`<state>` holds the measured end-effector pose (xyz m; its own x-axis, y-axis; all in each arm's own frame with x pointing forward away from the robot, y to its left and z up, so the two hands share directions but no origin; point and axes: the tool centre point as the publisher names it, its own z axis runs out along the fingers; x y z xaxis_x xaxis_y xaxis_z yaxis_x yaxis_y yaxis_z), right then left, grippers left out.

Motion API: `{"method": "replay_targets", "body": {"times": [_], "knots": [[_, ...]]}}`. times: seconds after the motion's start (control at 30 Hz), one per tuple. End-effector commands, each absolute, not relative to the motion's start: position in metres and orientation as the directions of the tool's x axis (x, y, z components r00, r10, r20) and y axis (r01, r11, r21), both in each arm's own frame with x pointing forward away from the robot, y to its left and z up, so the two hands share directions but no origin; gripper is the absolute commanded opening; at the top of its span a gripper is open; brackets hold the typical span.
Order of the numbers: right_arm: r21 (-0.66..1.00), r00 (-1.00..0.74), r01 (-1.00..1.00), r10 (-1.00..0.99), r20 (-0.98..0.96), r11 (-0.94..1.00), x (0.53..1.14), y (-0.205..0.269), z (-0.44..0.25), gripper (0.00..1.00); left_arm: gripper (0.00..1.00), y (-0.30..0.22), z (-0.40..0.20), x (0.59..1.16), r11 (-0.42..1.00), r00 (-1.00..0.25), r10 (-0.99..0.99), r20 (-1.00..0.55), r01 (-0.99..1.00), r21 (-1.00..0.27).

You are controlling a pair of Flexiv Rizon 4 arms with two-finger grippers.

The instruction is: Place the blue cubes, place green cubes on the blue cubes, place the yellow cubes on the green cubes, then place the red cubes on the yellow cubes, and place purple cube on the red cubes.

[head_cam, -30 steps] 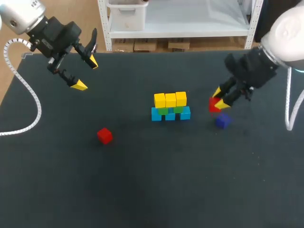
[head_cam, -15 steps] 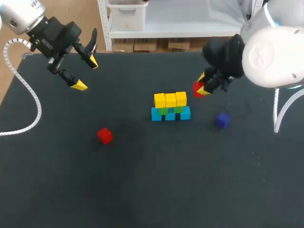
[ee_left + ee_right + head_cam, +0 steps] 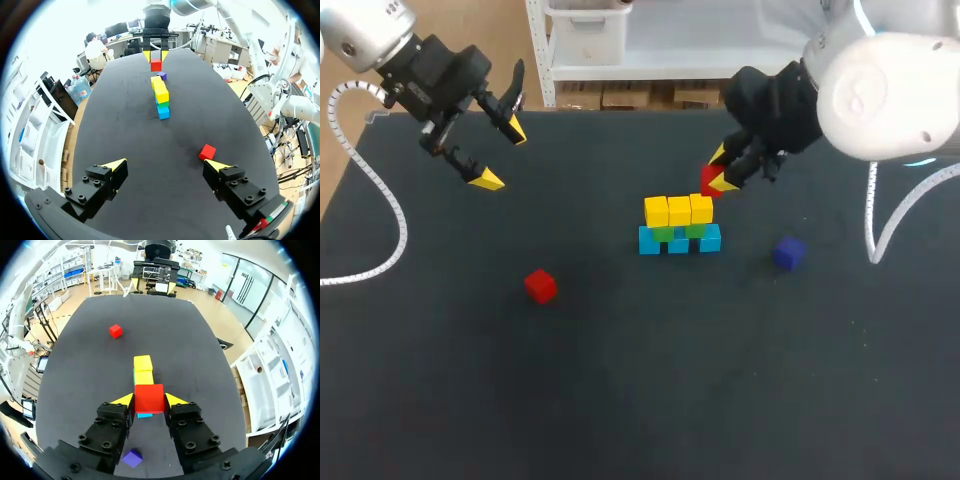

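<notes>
A stack stands mid-table: blue cubes (image 3: 679, 241) at the bottom, green cubes (image 3: 665, 233) on them, three yellow cubes (image 3: 678, 209) on top. My right gripper (image 3: 720, 172) is shut on a red cube (image 3: 711, 180), held in the air just above and beyond the stack's right end; the right wrist view shows that red cube (image 3: 149, 398) between the fingers over the yellow cubes (image 3: 143, 369). A second red cube (image 3: 540, 285) lies at the front left. The purple cube (image 3: 787, 253) lies right of the stack. My left gripper (image 3: 501, 153) hangs open at the far left, holding nothing.
The table (image 3: 640, 400) is a dark mat. A white cable (image 3: 380, 210) loops from my left arm over the table's left edge. In the left wrist view the second red cube (image 3: 207, 151) lies close by that gripper's right finger (image 3: 216, 165).
My right gripper has lifted the red cube from beside the purple cube and carried it up and left to the stack's right end. My left arm has not moved.
</notes>
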<state>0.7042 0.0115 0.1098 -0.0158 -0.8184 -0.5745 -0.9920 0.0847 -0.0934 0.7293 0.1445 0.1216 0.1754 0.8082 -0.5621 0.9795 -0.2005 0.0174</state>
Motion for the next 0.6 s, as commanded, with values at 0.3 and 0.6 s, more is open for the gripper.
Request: {"method": "replay_targets", "body": {"times": [0.3,0.6], "knots": [[-0.072,-0.007,-0.996,-0.822,-0.569,0.058,0.706,0.029,0.103,0.00,1.00,0.145,0.122,0.731,-0.204,0.177,0.808,-0.561,0.979,0.015],[-0.064,-0.002,-0.997,-0.825,-0.565,0.046,0.704,0.034,0.097,0.00,1.00,0.145,0.122,0.731,-0.204,0.177,0.808,-0.561,0.979,0.015]]}}
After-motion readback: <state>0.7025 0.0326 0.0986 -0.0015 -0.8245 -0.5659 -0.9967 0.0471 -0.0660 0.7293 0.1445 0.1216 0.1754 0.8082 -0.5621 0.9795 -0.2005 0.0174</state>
